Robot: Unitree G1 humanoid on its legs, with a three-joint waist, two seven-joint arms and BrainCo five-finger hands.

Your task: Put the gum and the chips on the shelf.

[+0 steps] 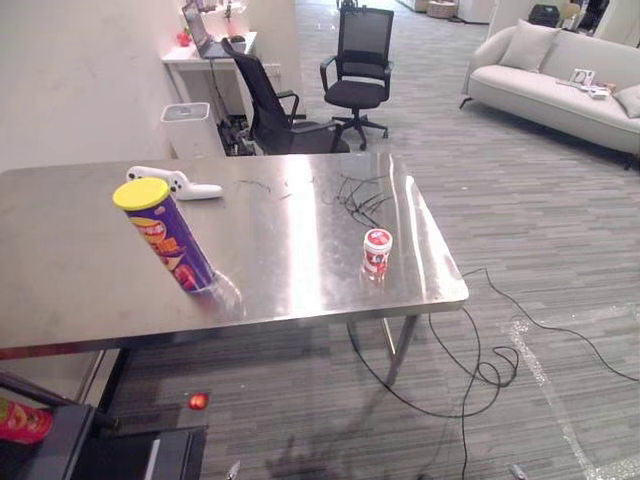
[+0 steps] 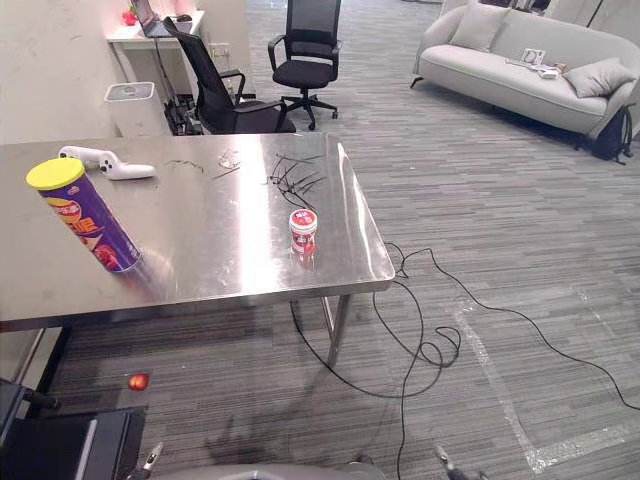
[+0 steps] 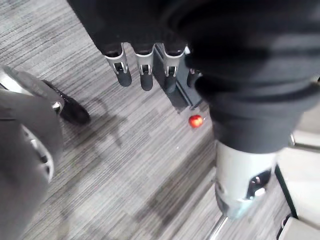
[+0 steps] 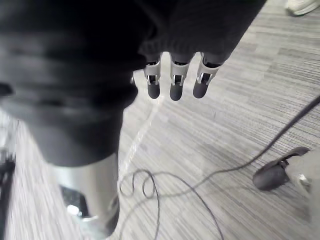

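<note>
Your two targets sit on the steel bench (image 1: 60, 260), and neither hand is on them. The chips can (image 1: 168, 240), purple with a yellow lid, stands on its base near the front edge, in the left half of the bench. The gum tub (image 1: 377, 251), white and red, stands upright close to the front right corner, just inside the right edge and well apart from the can.

Along the far edge, behind the can, lies a white handled device (image 1: 175, 182). Thin dark strands (image 1: 355, 195) spread toward the far right corner; whether they are cords or marks you cannot tell.

Your left hand (image 3: 145, 75) hangs over the grey striped carpet (image 3: 125, 165), fingers straight and relaxed, holding nothing — a small red object (image 3: 195, 120) lies on the floor just past them. Your right hand (image 4: 175, 85) hangs the same way over the carpet, fingers straight, holding nothing.

Beyond the bench stand two black office chairs (image 1: 358, 65), a pale bin (image 1: 188, 128) against the wall and a light sofa (image 1: 560, 75) — all well clear of the bench.
</note>
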